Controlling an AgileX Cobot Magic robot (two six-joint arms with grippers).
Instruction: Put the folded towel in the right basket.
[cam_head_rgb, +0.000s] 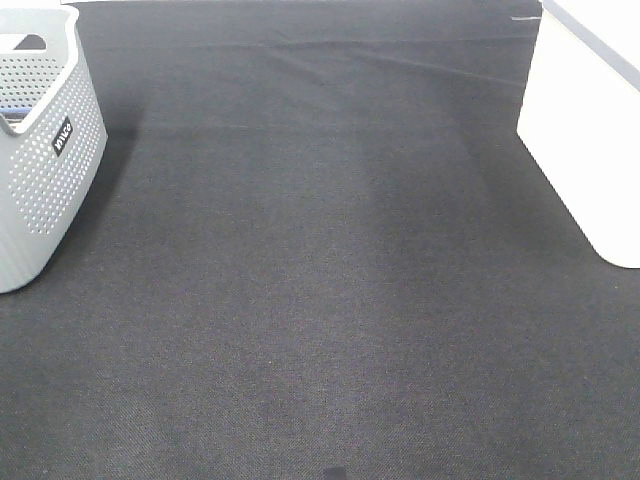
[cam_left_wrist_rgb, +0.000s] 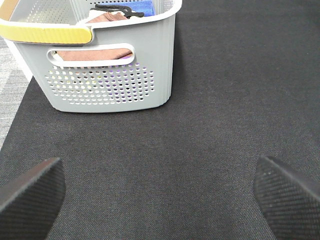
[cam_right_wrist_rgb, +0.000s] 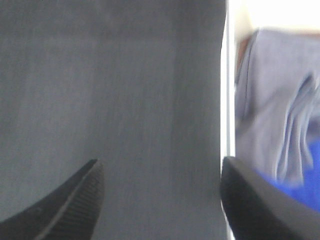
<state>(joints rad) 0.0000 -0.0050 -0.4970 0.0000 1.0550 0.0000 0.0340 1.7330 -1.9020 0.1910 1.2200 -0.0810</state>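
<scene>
Neither gripper shows in the exterior high view. In the left wrist view my left gripper (cam_left_wrist_rgb: 159, 172) is open and empty above the black cloth, a short way from the grey perforated left basket (cam_left_wrist_rgb: 115, 75). That basket holds a folded brown towel (cam_left_wrist_rgb: 92, 52) and a blue cloth (cam_left_wrist_rgb: 137, 6). In the right wrist view my right gripper (cam_right_wrist_rgb: 160, 162) is open and empty over the black cloth, beside the white edge (cam_right_wrist_rgb: 229, 100) of the right basket (cam_head_rgb: 585, 130). Beyond that edge lie a blurred grey-lilac cloth (cam_right_wrist_rgb: 275, 100) and something blue (cam_right_wrist_rgb: 300, 190).
A black cloth (cam_head_rgb: 320, 280) covers the table. The grey basket (cam_head_rgb: 40, 150) stands at the far left and the white basket at the far right. The grey basket has a yellow handle (cam_left_wrist_rgb: 45, 34).
</scene>
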